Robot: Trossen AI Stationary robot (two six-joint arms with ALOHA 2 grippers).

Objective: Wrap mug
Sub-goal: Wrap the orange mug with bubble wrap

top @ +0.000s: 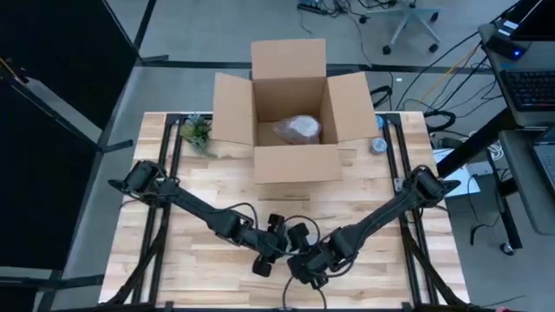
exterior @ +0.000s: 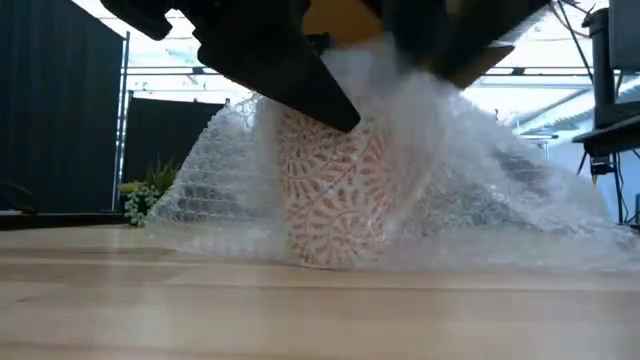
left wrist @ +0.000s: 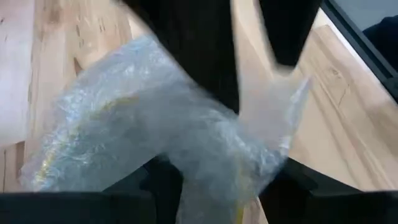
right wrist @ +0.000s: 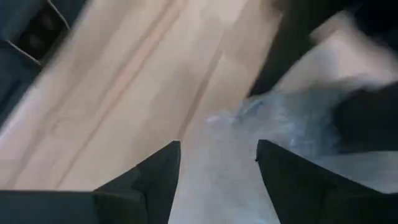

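- Wooden table (top: 173, 217) carries an open box (top: 290, 121) at its far side, with a small plant (top: 198, 132) beside it.
- Both pincers meet at the near edge: left gripper (top: 276, 247) and right gripper (top: 305, 260), almost touching.
- Mug (exterior: 330, 190) stands upright on the table just under them, pale with a reddish leafy pattern, seen through the wrap.
- Bubble wrap (exterior: 470, 200) drapes over it like a tent, skirts spreading flat to both sides.
- Left gripper looks open around a bunched fold of wrap, which fills the gap between its fingers (left wrist: 155, 186) in its wrist view.
- Right gripper's fingers (right wrist: 155, 180) stand apart, released, with wrap lying between and just beyond them.
- To do the step well, I judge: grip a fold and keep it taut above the mug, let the other pincer gather the loose skirt on its own side and fold it snug against the wall.
- Pull gently; a hard tug could tip the mug or tear the film.
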